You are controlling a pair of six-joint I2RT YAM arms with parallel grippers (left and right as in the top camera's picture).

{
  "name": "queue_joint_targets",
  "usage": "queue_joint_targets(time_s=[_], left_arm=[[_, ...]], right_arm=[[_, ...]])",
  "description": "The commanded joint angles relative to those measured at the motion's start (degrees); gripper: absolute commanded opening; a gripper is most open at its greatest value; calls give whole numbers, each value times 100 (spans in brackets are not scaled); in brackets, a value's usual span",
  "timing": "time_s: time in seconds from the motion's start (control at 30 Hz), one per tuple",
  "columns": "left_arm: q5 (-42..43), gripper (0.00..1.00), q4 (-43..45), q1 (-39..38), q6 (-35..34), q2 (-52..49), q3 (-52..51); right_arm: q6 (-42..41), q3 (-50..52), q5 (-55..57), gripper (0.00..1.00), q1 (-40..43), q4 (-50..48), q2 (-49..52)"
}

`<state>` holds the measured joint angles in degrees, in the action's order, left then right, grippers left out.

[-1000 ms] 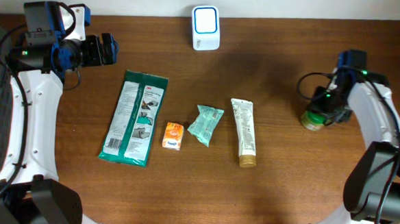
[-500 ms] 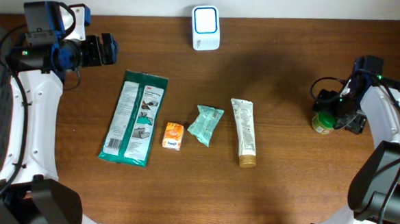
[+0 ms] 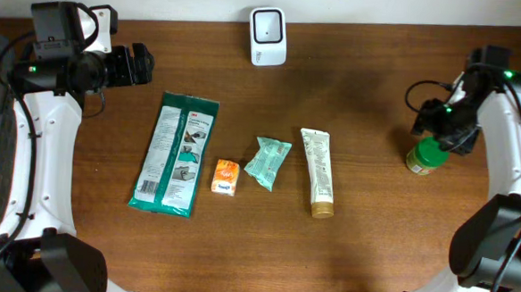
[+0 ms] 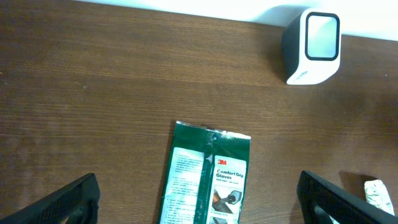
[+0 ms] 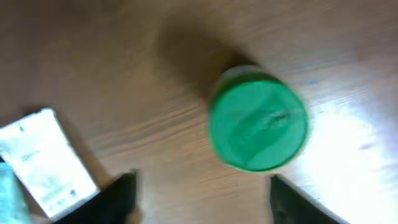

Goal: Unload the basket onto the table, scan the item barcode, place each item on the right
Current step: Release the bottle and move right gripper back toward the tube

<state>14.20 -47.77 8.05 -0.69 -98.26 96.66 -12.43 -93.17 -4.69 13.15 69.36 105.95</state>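
Observation:
A jar with a green lid (image 3: 423, 157) stands upright on the wooden table at the right. My right gripper (image 3: 442, 130) hovers just behind it, open, with nothing between its fingers. In the right wrist view the lid (image 5: 258, 124) lies ahead of the gripper (image 5: 202, 199), apart from both dark fingers (image 5: 121, 196). The white scanner (image 3: 268, 35) stands at the table's back edge. My left gripper (image 3: 138, 64) is held wide open at the far left, above the table; its wrist view shows the scanner (image 4: 314, 46) and the gripper (image 4: 202, 205) with nothing held.
A green glove packet (image 3: 175, 153), a small orange box (image 3: 226, 176), a teal sachet (image 3: 268, 162) and a cream tube (image 3: 317, 171) lie in a row mid-table. The tube's end (image 5: 46, 162) shows at the left of the right wrist view.
My right gripper has let go of the jar, which now stands further right, and has drawn back from it. The scanner's lit face has gone dim. The left arm is still.

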Motion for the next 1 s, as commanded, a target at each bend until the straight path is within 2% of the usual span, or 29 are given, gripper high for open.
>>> queue_joint_targets(time_s=[0.0,0.13,0.2,0.43,0.73,0.97], left_arm=[[61,99,9,0,26,57,114],[59,99,9,0,26,57,114],[61,99,9,0,26,57,114],[61,99,9,0,26,57,114],[61,99,9,0,26,57,114],[61,99,9,0,26,57,114]], right_arm=[[11,2,-72,29,-496,24,-59],[9,442,85,8,-855,-319,-57],[15,787,96,8,-901,-629,-46],[9,1753,1244,8,-793,-1615,-46],[13,1797,1530,9,-205,-2079,-46],[317,1792,1300,9,-118,-2299,-46]])
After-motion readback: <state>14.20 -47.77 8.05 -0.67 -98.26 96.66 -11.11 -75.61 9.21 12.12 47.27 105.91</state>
